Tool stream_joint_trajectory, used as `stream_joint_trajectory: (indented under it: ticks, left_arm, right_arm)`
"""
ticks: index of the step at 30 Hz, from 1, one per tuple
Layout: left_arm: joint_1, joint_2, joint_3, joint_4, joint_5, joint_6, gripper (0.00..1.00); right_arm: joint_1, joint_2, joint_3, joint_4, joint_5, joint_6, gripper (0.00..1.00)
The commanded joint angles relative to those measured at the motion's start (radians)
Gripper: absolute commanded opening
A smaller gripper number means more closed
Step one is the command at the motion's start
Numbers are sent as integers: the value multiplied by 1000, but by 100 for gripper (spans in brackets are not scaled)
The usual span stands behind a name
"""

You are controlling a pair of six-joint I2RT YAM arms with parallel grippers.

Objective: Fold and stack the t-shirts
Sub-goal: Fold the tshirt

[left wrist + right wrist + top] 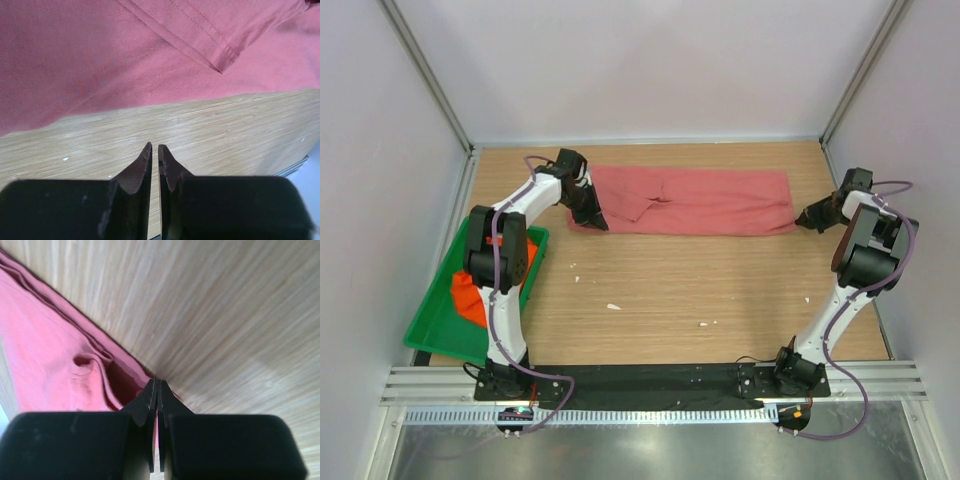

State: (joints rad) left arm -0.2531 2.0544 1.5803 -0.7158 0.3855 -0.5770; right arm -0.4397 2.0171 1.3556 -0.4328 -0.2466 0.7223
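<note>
The pink t-shirt (700, 200) lies as a long folded strip across the back of the wooden table. My left gripper (592, 217) is at its near left corner. In the left wrist view that gripper (154, 146) is shut over bare wood with nothing between its fingers, and the shirt (100, 50) lies just beyond. My right gripper (807, 215) is at the strip's right end. In the right wrist view it (157, 381) is shut on the edge of the pink cloth (45, 350). The orange t-shirt (468, 295) lies crumpled in the tray.
A green plastic tray (430, 325) stands at the table's left edge beside the left arm. Small white specks (613, 306) dot the wood. Pale walls and metal posts close in the table on three sides. A black base plate (650, 378) runs along the near edge.
</note>
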Motion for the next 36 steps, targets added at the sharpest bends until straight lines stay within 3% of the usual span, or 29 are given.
stream_joint_trajectory:
  ticks: [1,19,36]
  left_arm:
    - [3,4,17,-7,20,17,9]
    - [5,20,24,-7,23,0,8]
    - [5,62,55,-4,19,-14,8]
  right_arm:
    - [-1,6,51,43,-25,25,6]
    - [1,35,60,46,-140,39,5]
    - [-1,-41,24,-135,-178,14,5]
